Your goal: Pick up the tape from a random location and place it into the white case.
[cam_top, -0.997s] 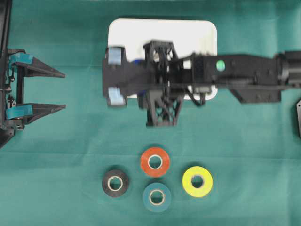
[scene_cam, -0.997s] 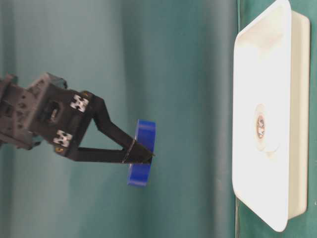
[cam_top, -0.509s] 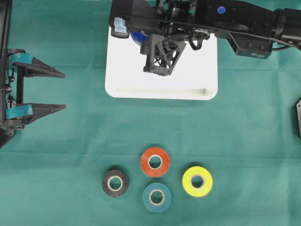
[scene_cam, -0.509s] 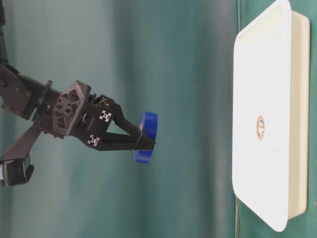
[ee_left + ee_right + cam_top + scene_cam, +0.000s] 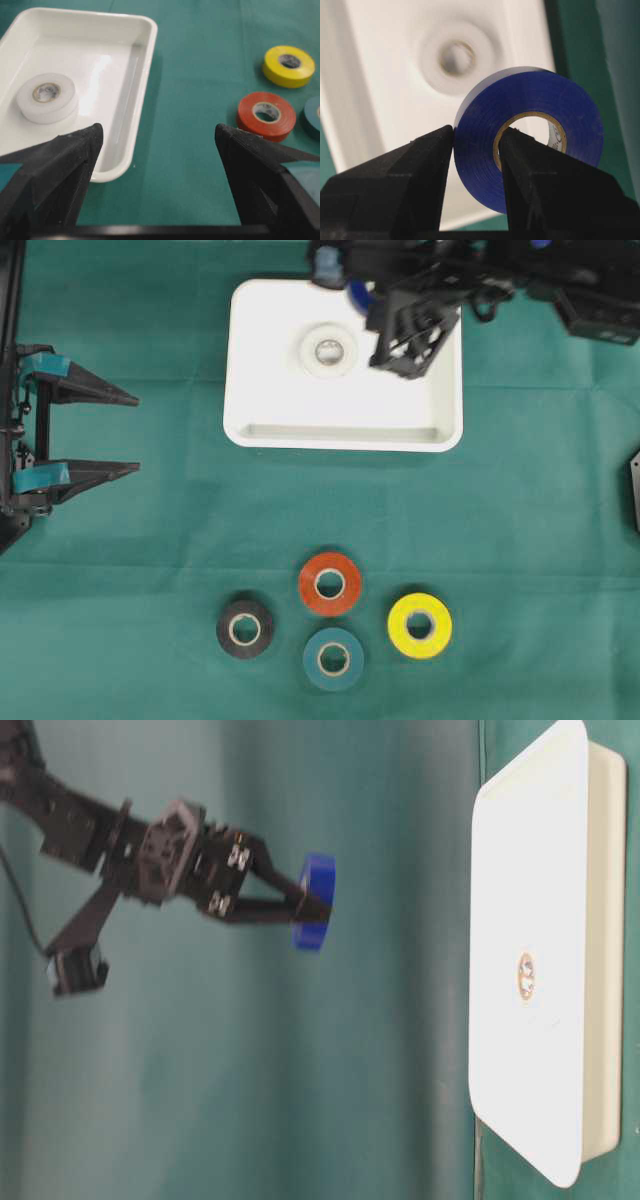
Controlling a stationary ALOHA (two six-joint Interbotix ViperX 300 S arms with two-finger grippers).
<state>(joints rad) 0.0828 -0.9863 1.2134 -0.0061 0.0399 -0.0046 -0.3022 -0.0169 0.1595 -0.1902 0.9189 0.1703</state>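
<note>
My right gripper point(image 5: 476, 132) is shut on a blue tape point(image 5: 480, 165), one finger through its hole and the other outside its wall. It hangs high over the far edge of the white case point(image 5: 340, 437), where the blue tape point(image 5: 352, 292) only peeks out under the arm. From table level, the blue tape point(image 5: 316, 900) is well clear of the white case point(image 5: 520, 870). A white tape roll point(image 5: 329, 350) lies flat inside the case. My left gripper point(image 5: 135, 432) stands open at the left edge, nothing between its fingers.
Near the front of the green cloth lie a red tape roll point(image 5: 329, 583), a black one point(image 5: 245, 628), a teal one point(image 5: 333, 658) and a yellow one point(image 5: 419, 624). The left wrist view shows the case rim point(image 5: 150, 45) ahead on the left.
My right arm has carried the blue tape from over the case's middle toward its far edge and to the right, uncovering the white roll inside. The left arm has not moved.
</note>
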